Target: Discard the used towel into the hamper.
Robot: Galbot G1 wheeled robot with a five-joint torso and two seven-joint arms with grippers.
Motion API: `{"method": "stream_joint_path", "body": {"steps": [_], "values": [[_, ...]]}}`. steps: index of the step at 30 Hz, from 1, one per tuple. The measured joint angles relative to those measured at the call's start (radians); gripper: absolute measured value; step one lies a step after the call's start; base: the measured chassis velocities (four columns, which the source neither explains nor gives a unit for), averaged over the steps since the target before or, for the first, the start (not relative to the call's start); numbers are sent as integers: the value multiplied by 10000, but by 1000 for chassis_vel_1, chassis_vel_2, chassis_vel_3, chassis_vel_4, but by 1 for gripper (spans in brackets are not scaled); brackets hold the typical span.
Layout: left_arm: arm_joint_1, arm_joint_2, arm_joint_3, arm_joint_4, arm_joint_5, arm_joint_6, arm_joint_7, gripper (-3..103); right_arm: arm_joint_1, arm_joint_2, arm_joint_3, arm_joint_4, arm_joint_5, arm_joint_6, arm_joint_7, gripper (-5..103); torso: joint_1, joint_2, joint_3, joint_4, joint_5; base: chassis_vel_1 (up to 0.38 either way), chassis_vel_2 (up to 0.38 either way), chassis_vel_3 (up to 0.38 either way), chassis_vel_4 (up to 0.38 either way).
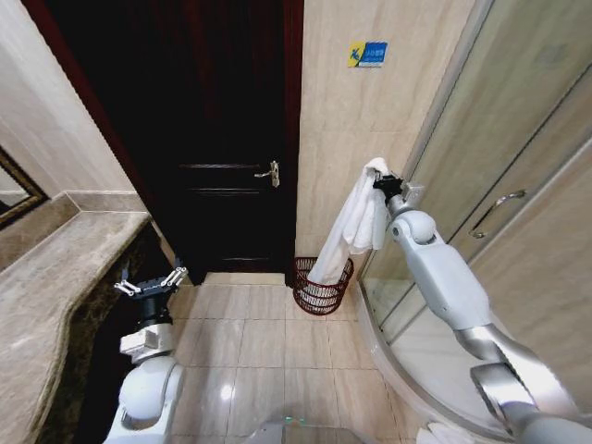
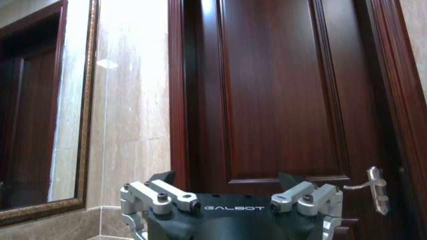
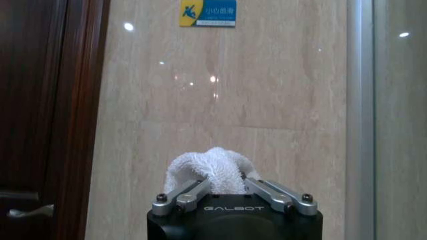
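Observation:
A white towel [image 1: 356, 227] hangs in long folds from my right gripper [image 1: 383, 178], which is raised in front of the beige wall and shut on the towel's top. In the right wrist view the towel [image 3: 210, 170] bulges out between the closed fingers [image 3: 183, 192]. The towel's lower end dangles at the rim of the hamper [image 1: 322, 285], a dark reddish-brown openwork basket on the floor beside the door. My left gripper [image 1: 150, 283] stands open and low on the left, next to the counter, holding nothing; its fingers [image 2: 160, 196] spread wide before the door.
A dark wooden door [image 1: 217, 129] with a metal handle [image 1: 270, 172] stands straight ahead. A marble counter [image 1: 55, 277] runs along the left. A glass shower enclosure [image 1: 499, 176] with a raised curb fills the right. Tiled floor [image 1: 250, 338] lies open between them.

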Motion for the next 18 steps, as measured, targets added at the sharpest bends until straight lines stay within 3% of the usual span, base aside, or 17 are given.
{"method": "stream_joint_path", "body": {"steps": [18], "values": [[152, 50, 299, -222, 153, 276, 130, 100, -594, -242, 230, 468, -36, -73, 106, 4, -2, -7, -4, 0, -1, 0, 0, 0, 0]]}}
